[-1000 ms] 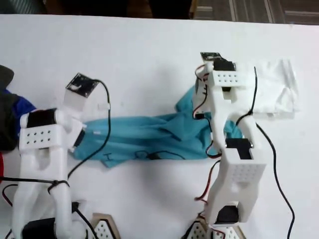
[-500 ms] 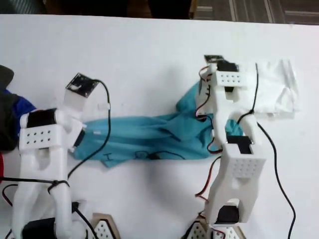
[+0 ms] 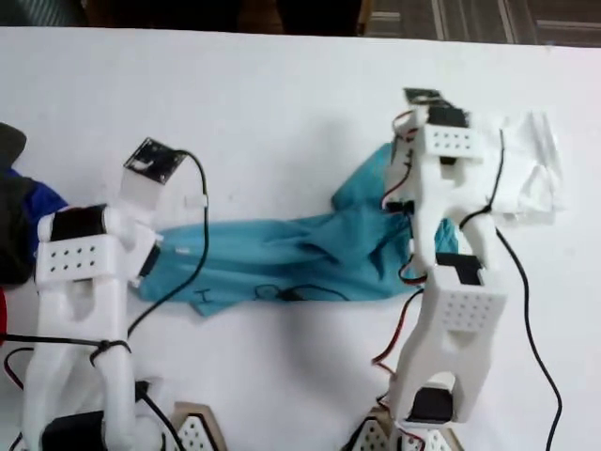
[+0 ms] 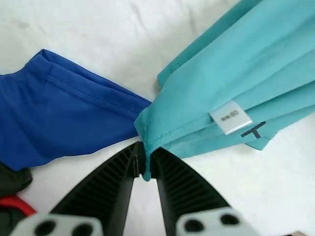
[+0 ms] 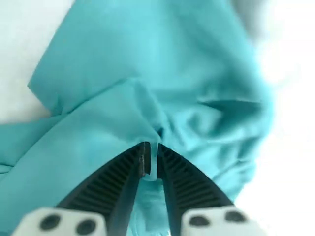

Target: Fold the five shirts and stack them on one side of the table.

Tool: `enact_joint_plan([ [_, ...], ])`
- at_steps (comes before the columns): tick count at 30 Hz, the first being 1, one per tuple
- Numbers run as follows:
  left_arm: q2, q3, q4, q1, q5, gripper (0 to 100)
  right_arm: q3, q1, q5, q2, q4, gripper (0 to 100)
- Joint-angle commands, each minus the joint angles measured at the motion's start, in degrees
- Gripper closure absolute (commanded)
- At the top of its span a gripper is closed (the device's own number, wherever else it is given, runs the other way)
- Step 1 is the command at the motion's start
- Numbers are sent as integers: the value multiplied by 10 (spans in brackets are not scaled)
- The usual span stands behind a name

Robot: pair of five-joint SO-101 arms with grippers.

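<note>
A white table fills the high view, with a strip of dark floor beyond its far edge. The left arm's black ribbed gripper is pressed together on a hemmed corner of the teal fabric shirt, the cloth pinched between its jaws. The right arm's black ribbed gripper is likewise nearly closed, nipping a raised fold of the same shirt's other end. The shirt lies on the table between the two arms, drawn into a long creased band whose long axis runs across the table from one arm to the other. A blue fabric shirt touches its left end. A white crumpled garment lies just beside the right arm.
</note>
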Motion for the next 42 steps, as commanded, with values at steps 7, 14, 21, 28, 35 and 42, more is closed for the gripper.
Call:
enact_joint_plan([
  [7, -6, -26, 1, -4, 2, 974, -28, 7, 4, -60, 31, 974],
  [14, -6, -24, 1, -4, 2, 974, -30, -38, 4, 4, 41, 793],
  [21, -6, -24, 1, -5, 2, 974, -30, -70, 4, 50, 53, 807],
  [28, -5, -23, 0, -6, 2, 974, -32, -70, 4, 56, 44, 829],
  [35, -6, -23, 1, -6, 2, 974, -33, -61, 4, 56, 15, 950],
  [42, -6, -23, 1, -6, 2, 974, -33, -61, 4, 56, 14, 842],
])
